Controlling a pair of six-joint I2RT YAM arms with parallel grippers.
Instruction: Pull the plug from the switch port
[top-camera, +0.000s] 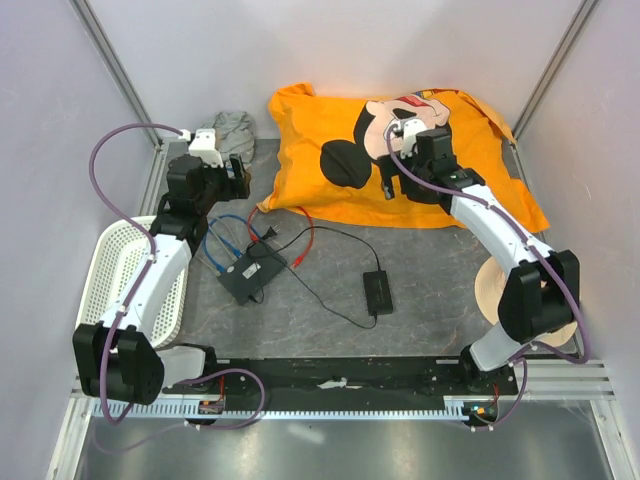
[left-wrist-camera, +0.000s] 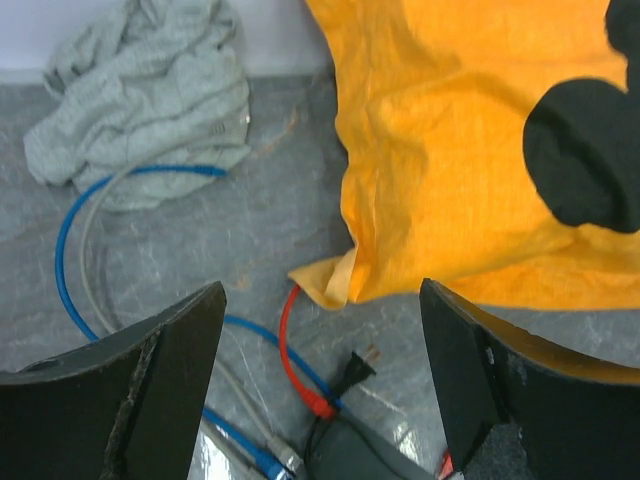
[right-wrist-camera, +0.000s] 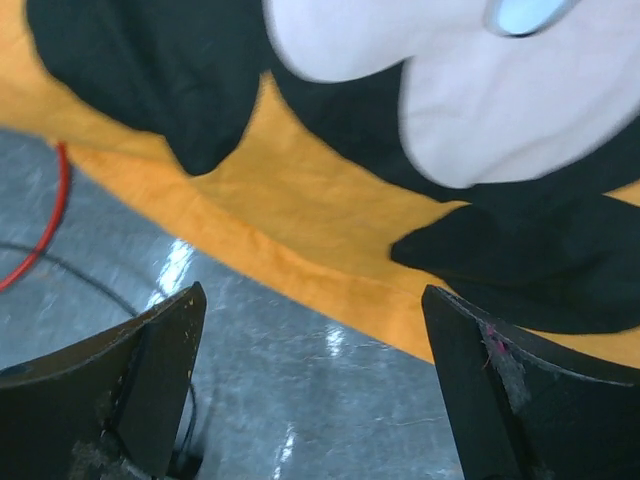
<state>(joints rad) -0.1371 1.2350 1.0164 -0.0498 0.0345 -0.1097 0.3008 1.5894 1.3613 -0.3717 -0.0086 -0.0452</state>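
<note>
The switch (top-camera: 250, 274), a flat black box, lies on the grey table left of centre. Blue (top-camera: 222, 245), grey and red (top-camera: 303, 240) cables run into its far edge. In the left wrist view its corner (left-wrist-camera: 375, 455) shows at the bottom, with a red plug (left-wrist-camera: 322, 404) and a blue-cabled plug (left-wrist-camera: 262, 459) at its edge. A loose two-prong black plug (left-wrist-camera: 356, 371) lies beside them. My left gripper (top-camera: 238, 182) (left-wrist-camera: 322, 290) hangs open above and behind the switch, holding nothing. My right gripper (top-camera: 392, 183) (right-wrist-camera: 312, 292) stands open and holds nothing over the edge of the orange cloth.
An orange cartoon-print cloth (top-camera: 400, 150) (left-wrist-camera: 450, 160) (right-wrist-camera: 330, 250) covers the back of the table. A crumpled grey rag (top-camera: 228, 127) (left-wrist-camera: 140, 100) lies at back left. A black power brick (top-camera: 378, 291) sits right of the switch. A white basket (top-camera: 120, 285) stands at the left, a tan disc (top-camera: 490, 290) at the right.
</note>
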